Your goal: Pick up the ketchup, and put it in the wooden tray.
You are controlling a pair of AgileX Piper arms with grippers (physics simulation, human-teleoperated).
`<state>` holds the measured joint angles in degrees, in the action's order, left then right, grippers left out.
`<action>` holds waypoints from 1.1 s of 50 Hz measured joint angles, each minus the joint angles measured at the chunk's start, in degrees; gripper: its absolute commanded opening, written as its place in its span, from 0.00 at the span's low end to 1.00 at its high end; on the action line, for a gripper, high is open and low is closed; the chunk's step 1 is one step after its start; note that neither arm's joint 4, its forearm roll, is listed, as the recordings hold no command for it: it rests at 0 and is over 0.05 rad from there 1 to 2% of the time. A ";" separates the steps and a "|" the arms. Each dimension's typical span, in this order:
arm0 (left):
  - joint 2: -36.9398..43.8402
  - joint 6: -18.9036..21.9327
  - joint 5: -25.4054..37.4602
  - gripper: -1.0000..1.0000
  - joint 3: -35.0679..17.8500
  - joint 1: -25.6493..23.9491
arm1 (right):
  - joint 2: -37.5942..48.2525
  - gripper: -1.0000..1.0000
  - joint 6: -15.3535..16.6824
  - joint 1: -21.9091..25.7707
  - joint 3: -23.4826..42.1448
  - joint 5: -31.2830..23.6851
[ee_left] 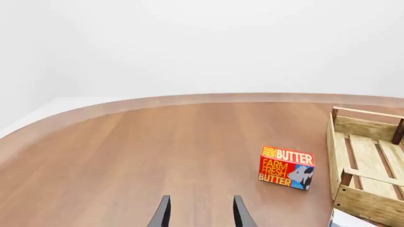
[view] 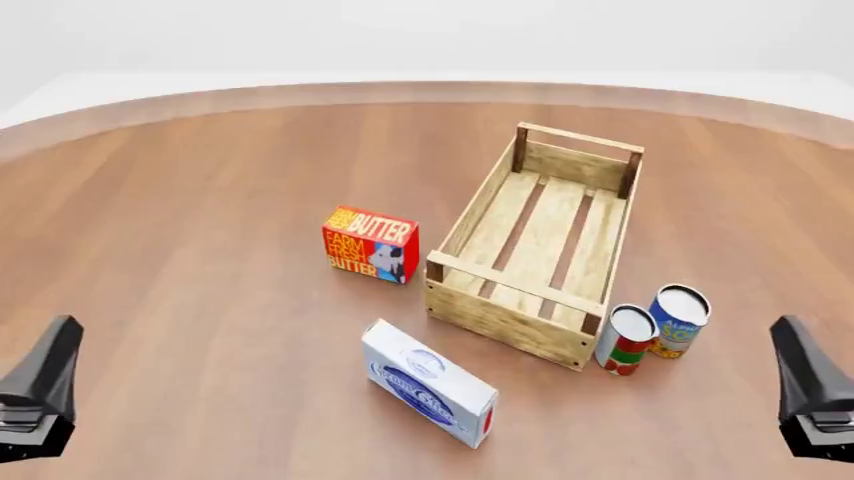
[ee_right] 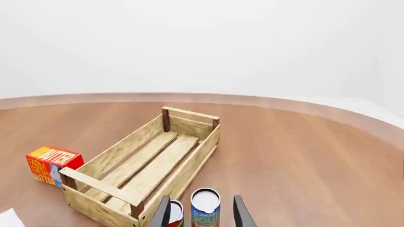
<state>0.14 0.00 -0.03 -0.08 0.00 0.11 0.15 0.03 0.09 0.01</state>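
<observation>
The ketchup is out of view in all three views. The wooden tray (view: 514,280) stands empty at the table's middle right, its long side running away from me; it also shows as the tray (ee_right: 120,151) and the tray (ee_left: 363,127). My left gripper (ee_left: 200,197) is open with nothing between its fingers, low at the front left (view: 40,390). My right gripper (ee_right: 200,197) is open too, low at the front right (view: 814,390), with two cans just beyond its fingertips.
A red butter box (view: 370,245) stands left of the tray. A white box (view: 430,385) lies in front of the tray. A red-and-green can (view: 625,340) and a blue can (view: 678,320) stand at the tray's near right corner.
</observation>
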 measured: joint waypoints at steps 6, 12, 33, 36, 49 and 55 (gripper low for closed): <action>0.13 0.00 -0.03 1.00 -0.08 0.00 | 0.31 1.00 0.19 0.17 0.08 0.05; 0.20 0.00 -0.05 1.00 -0.12 0.00 | 2.27 1.00 0.29 0.67 0.10 1.44; 0.28 0.00 -0.07 1.00 -0.16 0.00 | 28.02 1.00 1.74 9.20 4.24 17.72; 0.28 0.00 -0.07 1.00 -0.16 0.00 | 31.76 1.00 2.06 11.17 5.44 19.39; 0.28 0.00 -0.07 1.00 -0.16 0.00 | 47.14 1.00 3.42 20.45 10.53 25.00; 0.28 0.00 -0.07 1.00 -0.16 0.00 | 53.35 1.00 4.17 24.97 13.02 26.55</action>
<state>0.42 0.01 -0.11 -0.24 0.00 53.46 4.32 25.00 13.11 26.55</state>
